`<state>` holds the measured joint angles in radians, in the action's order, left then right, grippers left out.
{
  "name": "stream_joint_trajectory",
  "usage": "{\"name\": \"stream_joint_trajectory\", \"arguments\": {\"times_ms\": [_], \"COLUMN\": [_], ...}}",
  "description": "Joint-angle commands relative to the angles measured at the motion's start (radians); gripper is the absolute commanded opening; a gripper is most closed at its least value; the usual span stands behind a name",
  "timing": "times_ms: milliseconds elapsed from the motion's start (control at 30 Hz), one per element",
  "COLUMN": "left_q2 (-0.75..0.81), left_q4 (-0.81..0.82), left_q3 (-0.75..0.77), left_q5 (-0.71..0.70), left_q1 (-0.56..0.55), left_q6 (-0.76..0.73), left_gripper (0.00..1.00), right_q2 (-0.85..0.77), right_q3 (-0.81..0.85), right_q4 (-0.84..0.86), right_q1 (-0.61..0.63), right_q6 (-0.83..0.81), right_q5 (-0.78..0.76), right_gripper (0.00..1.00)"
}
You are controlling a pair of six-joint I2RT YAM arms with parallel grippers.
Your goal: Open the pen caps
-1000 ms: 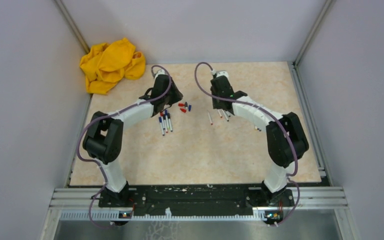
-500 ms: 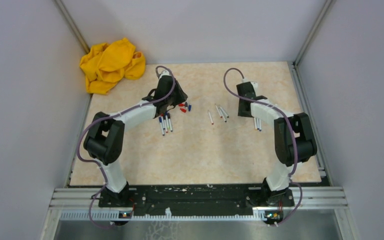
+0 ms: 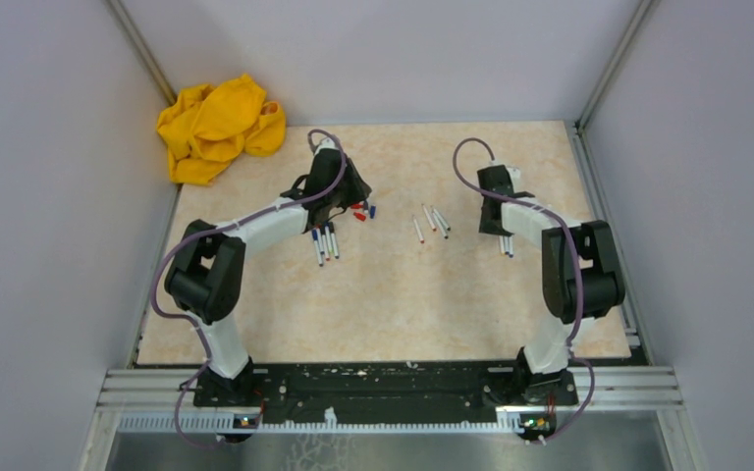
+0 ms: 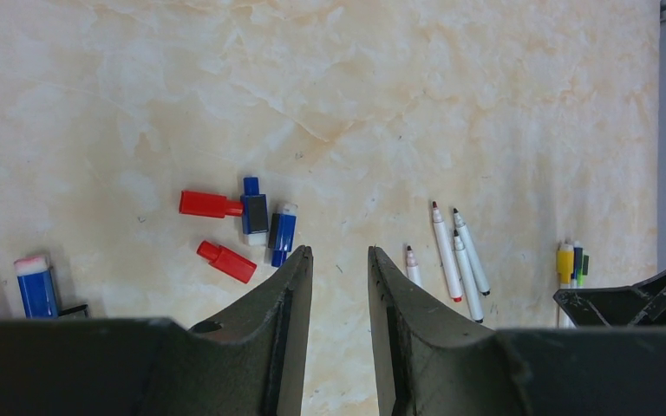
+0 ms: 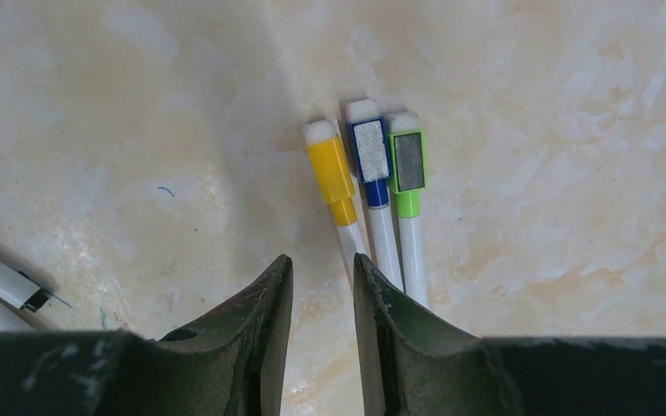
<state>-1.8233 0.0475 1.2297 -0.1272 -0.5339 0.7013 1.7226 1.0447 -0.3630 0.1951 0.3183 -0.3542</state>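
Three capped pens, with yellow, blue and green tops, touching side by side, lie toward the right edge of the table. That's where the right gripper has just swung to, out from the middle where it hung a second ago. Its jaws are only narrowly parted with nothing between them. The tips sit just short of the yellow cap, and that pen's barrel disappears behind one finger. I'd say that's the next one lined up!

Over on the left side, at about the same depth, the left bundle of pens lies with its caps on.

A little farther back, mid-table, the uncapped pens lie bare-tipped in a loose fan, out in the open now that the arm has left them. Left of those, the loose pen caps, two red and two blue, sit in a tight cluster. The left gripper hangs right by them and has shifted only slightly to the right, its jaws a narrow slot holding nothing.

So one batch is opened and two bundles remain, by my reckoning.

In the far-left corner, a crumpled yellow cloth sits out of play.
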Motion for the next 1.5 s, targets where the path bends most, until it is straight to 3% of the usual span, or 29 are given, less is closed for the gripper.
{"name": "stream_joint_trajectory", "arguments": {"times_ms": [0, 600, 733, 933, 1033, 1200, 1467], "left_q2": [-0.002, -0.003, -0.001, 0.005, 0.002, -0.017, -0.079], "left_q4": [0.032, 0.031, 0.027, 0.020, 0.020, 0.059, 0.180], "left_q3": [0.001, 0.008, 0.011, 0.009, 0.010, 0.001, -0.012], "left_q5": [0.008, 0.008, 0.006, 0.010, 0.025, 0.119, 0.403], "left_q1": [-0.007, -0.012, -0.013, -0.013, -0.014, -0.014, -0.013], "left_q6": [0.000, 0.004, 0.002, 0.000, -0.003, -0.010, 0.038], "left_gripper": [0.36, 0.36, 0.36, 0.36, 0.36, 0.36, 0.37], "right_q2": [0.004, 0.038, 0.034, 0.005, -0.021, -0.077, -0.132], "right_q3": [-0.011, -0.026, -0.043, -0.080, -0.083, -0.073, 0.004], "right_q4": [0.037, 0.055, 0.056, 0.073, 0.083, 0.106, 0.118], "right_q1": [-0.018, -0.045, -0.044, -0.045, -0.042, -0.017, 0.114], "right_q6": [0.007, 0.005, 0.011, 0.014, 0.000, -0.026, -0.060], "right_q5": [-0.011, 0.046, 0.063, 0.082, 0.116, 0.245, 0.484], "right_gripper": [0.32, 0.30, 0.22, 0.02, 0.00, 0.00, 0.00]}}
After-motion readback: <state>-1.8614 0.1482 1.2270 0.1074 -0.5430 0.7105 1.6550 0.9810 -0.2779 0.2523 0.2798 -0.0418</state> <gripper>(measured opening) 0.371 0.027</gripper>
